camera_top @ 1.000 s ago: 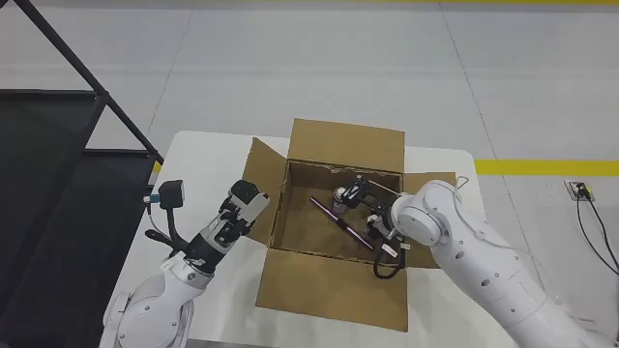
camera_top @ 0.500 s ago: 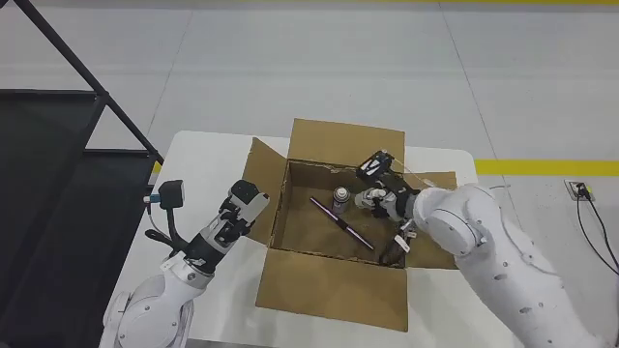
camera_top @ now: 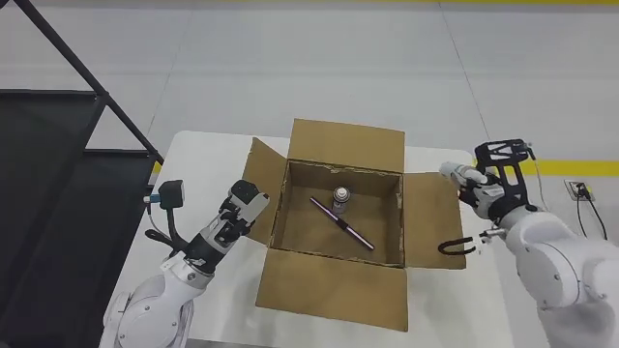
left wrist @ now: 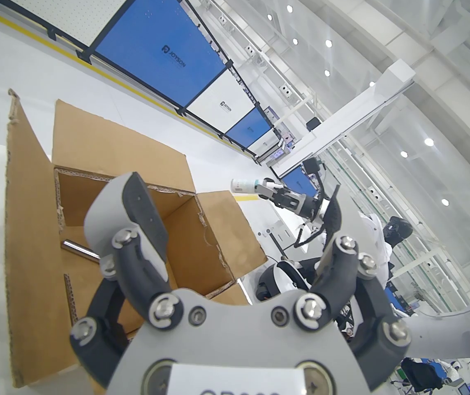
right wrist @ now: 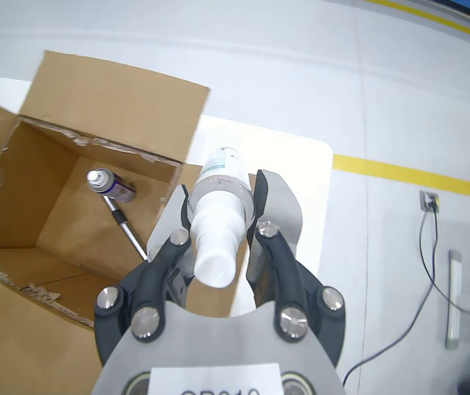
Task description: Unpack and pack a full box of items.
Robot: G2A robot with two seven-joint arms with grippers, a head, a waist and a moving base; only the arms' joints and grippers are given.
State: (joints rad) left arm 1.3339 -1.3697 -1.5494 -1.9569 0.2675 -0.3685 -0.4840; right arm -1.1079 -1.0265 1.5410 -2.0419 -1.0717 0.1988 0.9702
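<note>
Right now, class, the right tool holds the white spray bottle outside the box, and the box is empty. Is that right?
No: the box is not empty. The right wrist view shows a can and a rod inside it. The right tool does hold the bottle.

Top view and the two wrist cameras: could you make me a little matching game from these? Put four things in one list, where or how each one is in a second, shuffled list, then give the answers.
Things
1. spray bottle
2. small can
3. metal rod
4. left gripper

Places or states
A. lying slantwise across the floor of the box
B. open, outside the box beside a side flap
C. clamped in the right gripper, outside the box
D. inside the box near its back wall, round top showing

Pairs: 1-C, 2-D, 3-A, 4-B
</note>
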